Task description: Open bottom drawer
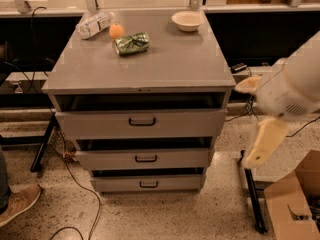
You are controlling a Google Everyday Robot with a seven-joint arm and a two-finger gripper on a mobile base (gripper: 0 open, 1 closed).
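Note:
The grey metal cabinet point(140, 69) has three drawers stacked in its front. The bottom drawer point(170, 183) is the lowest and shortest front, just above the floor, with a small black bar handle point(148, 184). A dark gap shows above its front panel. The middle drawer point(190, 159) and the top drawer point(180, 124) sit above it, each with a black handle. My white arm comes in from the right edge, and the cream gripper point(262, 143) hangs to the right of the cabinet. It is level with the middle drawer, apart from it, and touches nothing.
On the cabinet top lie a plastic bottle point(94, 24), an orange point(116, 30), a green can point(131, 43) and a white bowl point(187, 20). A cardboard box point(292, 201) and a black stand leg point(254, 199) are at right. A person's shoe point(17, 203) and cables are at left.

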